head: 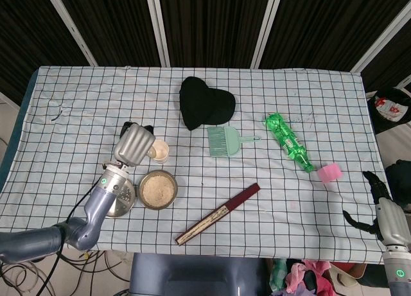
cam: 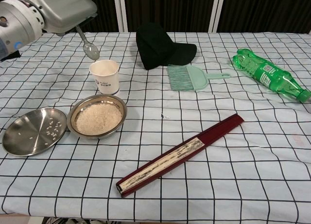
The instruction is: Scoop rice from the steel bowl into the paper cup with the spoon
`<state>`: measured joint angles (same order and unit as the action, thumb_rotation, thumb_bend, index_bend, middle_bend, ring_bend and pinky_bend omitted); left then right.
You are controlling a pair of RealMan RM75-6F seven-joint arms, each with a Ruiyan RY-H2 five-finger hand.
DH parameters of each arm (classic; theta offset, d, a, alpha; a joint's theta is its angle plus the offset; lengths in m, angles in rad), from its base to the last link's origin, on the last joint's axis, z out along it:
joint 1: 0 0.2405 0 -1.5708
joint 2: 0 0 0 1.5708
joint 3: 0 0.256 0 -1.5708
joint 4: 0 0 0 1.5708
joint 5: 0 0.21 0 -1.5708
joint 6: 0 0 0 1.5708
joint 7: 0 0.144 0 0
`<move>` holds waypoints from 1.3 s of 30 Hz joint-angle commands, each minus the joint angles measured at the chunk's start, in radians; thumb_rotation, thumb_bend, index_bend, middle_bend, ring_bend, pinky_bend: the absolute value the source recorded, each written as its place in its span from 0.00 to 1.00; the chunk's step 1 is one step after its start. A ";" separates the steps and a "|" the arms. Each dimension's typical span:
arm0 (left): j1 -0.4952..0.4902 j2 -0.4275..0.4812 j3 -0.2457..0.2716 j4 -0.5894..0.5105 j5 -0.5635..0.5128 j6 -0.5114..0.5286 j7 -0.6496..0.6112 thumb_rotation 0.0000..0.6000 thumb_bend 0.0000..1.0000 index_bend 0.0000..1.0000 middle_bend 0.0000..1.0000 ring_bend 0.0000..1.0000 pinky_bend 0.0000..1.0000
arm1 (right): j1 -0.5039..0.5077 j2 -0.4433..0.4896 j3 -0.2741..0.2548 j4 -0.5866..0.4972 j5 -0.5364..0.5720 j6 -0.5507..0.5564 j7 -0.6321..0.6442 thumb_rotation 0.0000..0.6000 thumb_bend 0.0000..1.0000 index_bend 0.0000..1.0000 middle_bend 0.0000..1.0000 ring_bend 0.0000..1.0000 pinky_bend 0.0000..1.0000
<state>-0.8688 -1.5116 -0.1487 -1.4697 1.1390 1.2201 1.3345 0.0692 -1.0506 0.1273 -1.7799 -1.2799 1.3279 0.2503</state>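
My left hand (cam: 58,9) (head: 133,144) hangs raised at the left, above and left of the white paper cup (cam: 105,76) (head: 159,151). It grips a metal spoon (cam: 87,44) whose bowl points down just above the cup's left rim; the spoon looks empty. The steel bowl of rice (cam: 97,116) (head: 158,189) sits in front of the cup. My right hand (head: 379,209) shows only in the head view, off the table's right front corner, fingers spread and holding nothing.
A shallow steel dish (cam: 33,130) with a few rice grains lies left of the bowl. A black cap (cam: 158,45), green brush (cam: 190,78), green bottle (cam: 269,77), dark red folded fan (cam: 181,153) and a pink cup (head: 329,173) lie across the checked cloth.
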 commanded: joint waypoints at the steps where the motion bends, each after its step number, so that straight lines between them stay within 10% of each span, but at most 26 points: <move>1: 0.066 0.061 0.001 -0.099 -0.035 0.056 -0.052 1.00 0.49 0.76 1.00 1.00 1.00 | 0.000 -0.001 0.000 0.000 0.000 0.000 -0.002 1.00 0.21 0.00 0.00 0.00 0.17; 19: 0.273 0.089 0.198 -0.153 -0.016 0.083 -0.262 1.00 0.48 0.75 1.00 1.00 1.00 | 0.000 -0.003 -0.003 0.000 -0.002 0.002 -0.009 1.00 0.21 0.00 0.00 0.00 0.17; 39: 0.326 -0.038 0.194 -0.003 -0.121 0.020 -0.276 1.00 0.32 0.63 1.00 1.00 1.00 | 0.000 0.000 -0.001 -0.003 0.003 -0.002 -0.004 1.00 0.21 0.00 0.00 0.00 0.17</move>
<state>-0.5436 -1.5480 0.0460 -1.4738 1.0202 1.2410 1.0577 0.0691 -1.0503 0.1259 -1.7824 -1.2766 1.3262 0.2461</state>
